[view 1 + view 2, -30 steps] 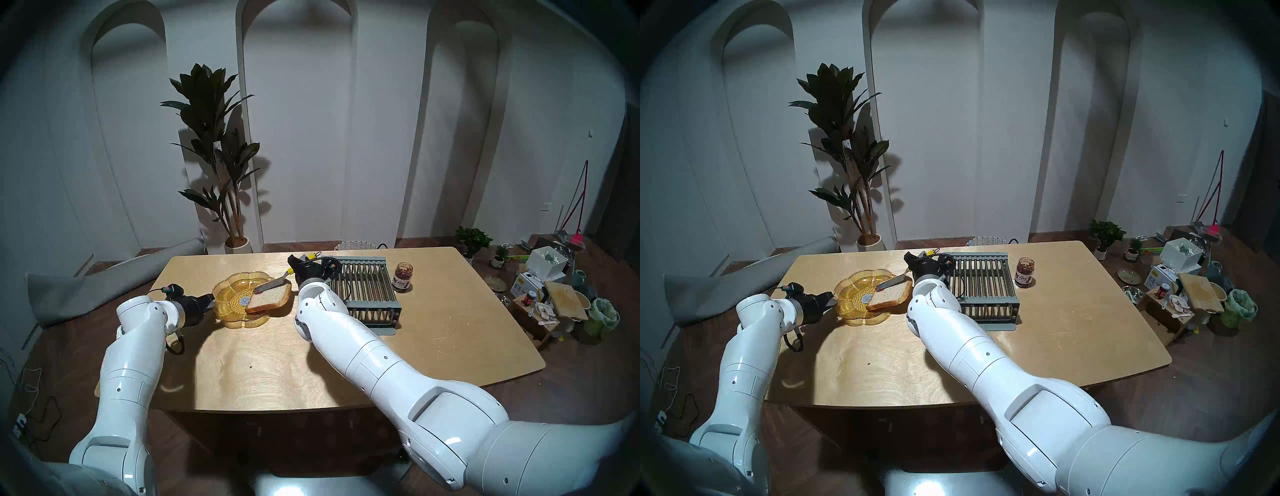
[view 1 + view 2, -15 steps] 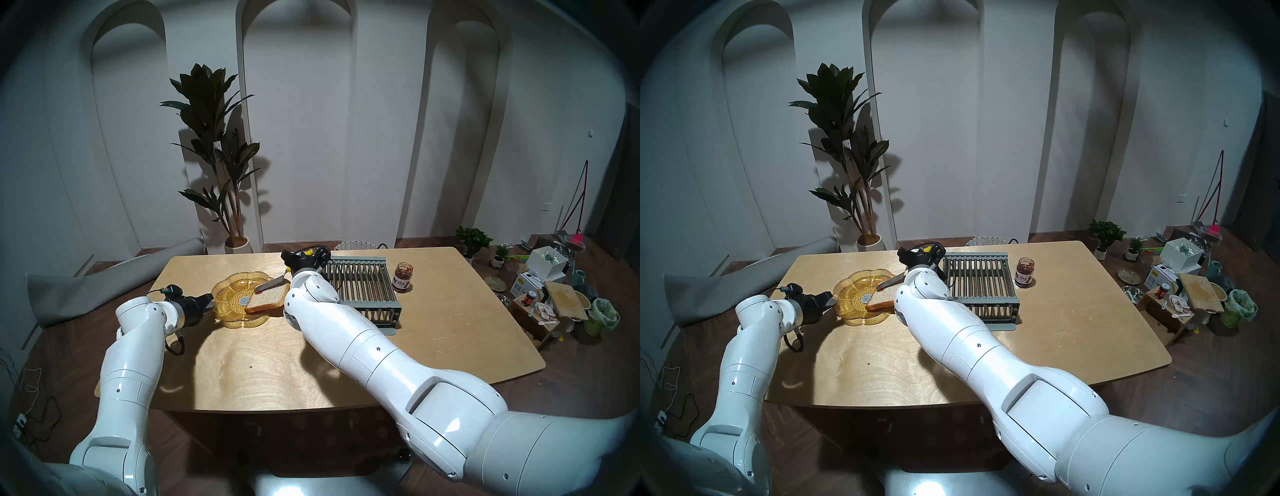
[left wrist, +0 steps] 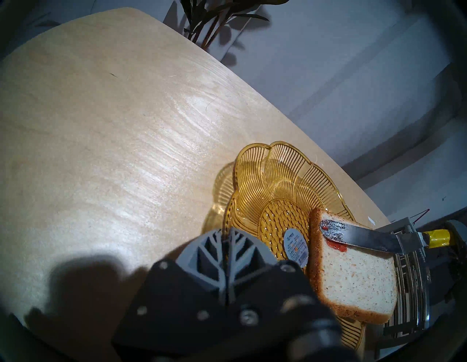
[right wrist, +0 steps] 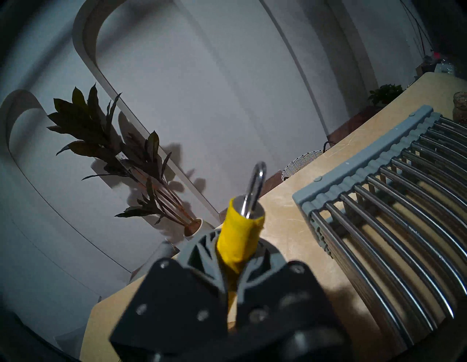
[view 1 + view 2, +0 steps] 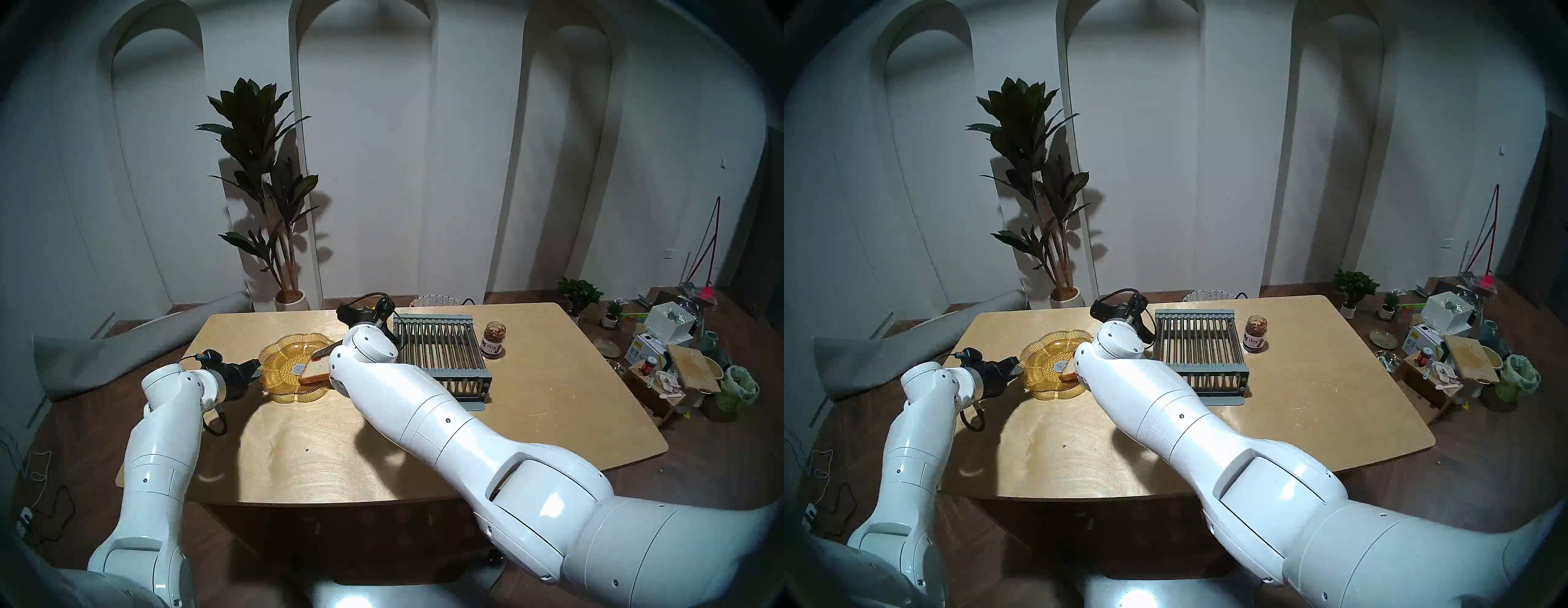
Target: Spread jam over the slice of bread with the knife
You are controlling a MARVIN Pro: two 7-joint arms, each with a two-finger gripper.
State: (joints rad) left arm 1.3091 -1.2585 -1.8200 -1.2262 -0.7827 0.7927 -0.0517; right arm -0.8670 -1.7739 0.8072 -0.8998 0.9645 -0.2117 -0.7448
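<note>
The slice of bread (image 3: 353, 280) is propped in the amber dish (image 3: 275, 177), near the surface's (image 5: 305, 458) far-left part. The knife (image 3: 364, 233) is clamped in the right gripper (image 4: 233, 255) by its yellow handle, its blade tip laid on the bread's upper corner over a red jam (image 3: 337, 245) smear. The left gripper (image 3: 225, 249) is pressed together at the dish's 9 o'clock rim. The jam jar (image 5: 493, 339) is set at 3 o'clock of the grey rack (image 5: 441, 352). Bare surface is left nearward; the floor at 3 o'clock is cluttered.
</note>
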